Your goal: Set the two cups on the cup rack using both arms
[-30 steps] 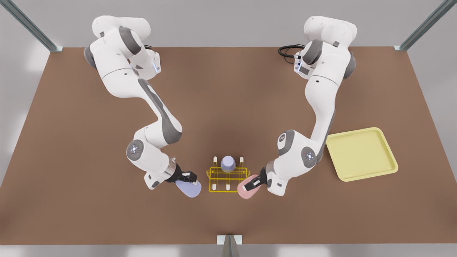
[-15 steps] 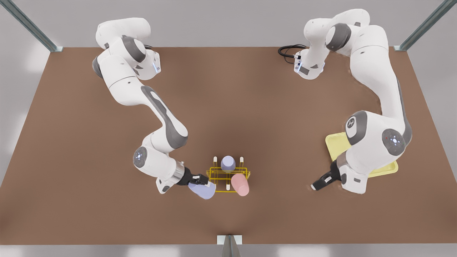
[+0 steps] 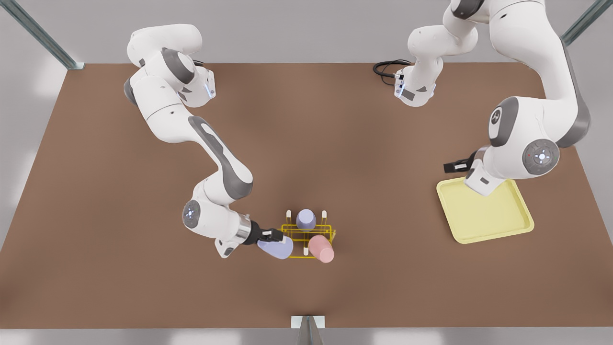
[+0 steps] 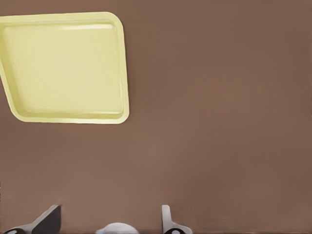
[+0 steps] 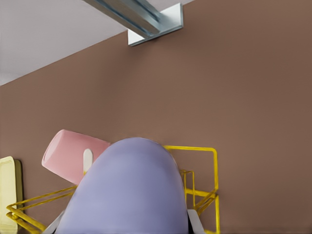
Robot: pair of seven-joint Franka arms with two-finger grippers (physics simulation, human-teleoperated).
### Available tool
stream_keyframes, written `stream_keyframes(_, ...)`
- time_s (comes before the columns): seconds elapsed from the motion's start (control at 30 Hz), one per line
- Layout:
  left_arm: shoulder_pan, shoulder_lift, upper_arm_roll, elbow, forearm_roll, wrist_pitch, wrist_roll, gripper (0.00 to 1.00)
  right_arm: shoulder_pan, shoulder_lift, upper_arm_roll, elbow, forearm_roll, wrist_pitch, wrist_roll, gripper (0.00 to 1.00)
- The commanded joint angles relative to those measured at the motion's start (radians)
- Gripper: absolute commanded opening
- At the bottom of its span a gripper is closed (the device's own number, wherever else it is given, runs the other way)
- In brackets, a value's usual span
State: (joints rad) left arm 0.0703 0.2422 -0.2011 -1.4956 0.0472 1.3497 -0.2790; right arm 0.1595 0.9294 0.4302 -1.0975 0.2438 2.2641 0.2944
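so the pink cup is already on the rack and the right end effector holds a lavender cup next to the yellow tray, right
One thing is off: the lavender cup held by the right end effector is at the cup rack, not by the yellow tray. The front view shows the tray well off toward its right. The pink cup is on the rack, as you say.

Two white arms (image 3: 210, 143) had glossy rounded shells, grey joint sections, and round grey caps with small lit dots. Silver wrist ring sat behind a black gripper (image 3: 273, 235). Black cable (image 3: 385, 69) looped at the one o'clock base.
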Motion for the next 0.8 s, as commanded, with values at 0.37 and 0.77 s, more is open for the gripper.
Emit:
stream_keyframes(0.37,0.000,0.011,-0.021,0.002,-0.006,0.009,0.304,1.00,0.000,0.012,0.019,0.019,0.038,-0.031,-0.049,1.00)
stream_keyframes(0.77,0.006,0.009,-0.026,0.029,-0.030,-0.061,0.307,1.00,-0.357,-0.277,-0.177,0.010,-0.509,-0.770,-0.271,1.00)
